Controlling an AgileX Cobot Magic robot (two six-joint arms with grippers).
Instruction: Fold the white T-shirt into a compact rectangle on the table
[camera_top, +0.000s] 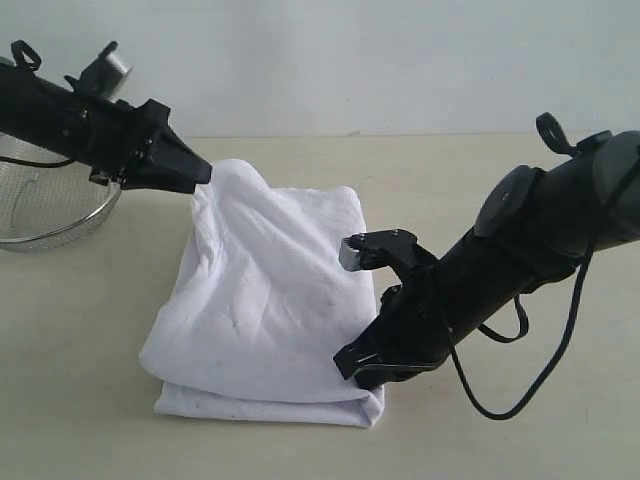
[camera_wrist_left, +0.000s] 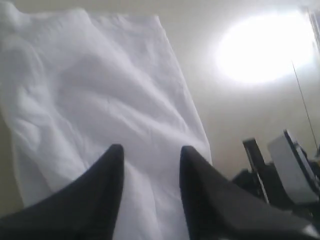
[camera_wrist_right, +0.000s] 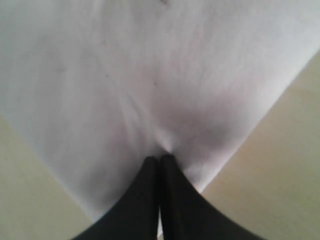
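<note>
Your right gripper (camera_top: 358, 372), fingers pressed together, pinches the corner of the white T-shirt (camera_top: 260, 290) farthest from the wire-mesh basket (camera_top: 40, 210); the left gripper (camera_top: 203, 170) hangs spread nearest it. Limp, light cloth on the table (camera_top: 80, 400): grip doubled corners.

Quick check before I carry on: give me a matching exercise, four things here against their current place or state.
Things:
1 left gripper
2 right gripper
3 white T-shirt
4 wire-mesh basket

Places or states:
A at the exterior view's far left
B jaws apart
C shut, pinching cloth
D folded in layers on the table

Pairs: 1-B, 2-C, 3-D, 4-A
</note>
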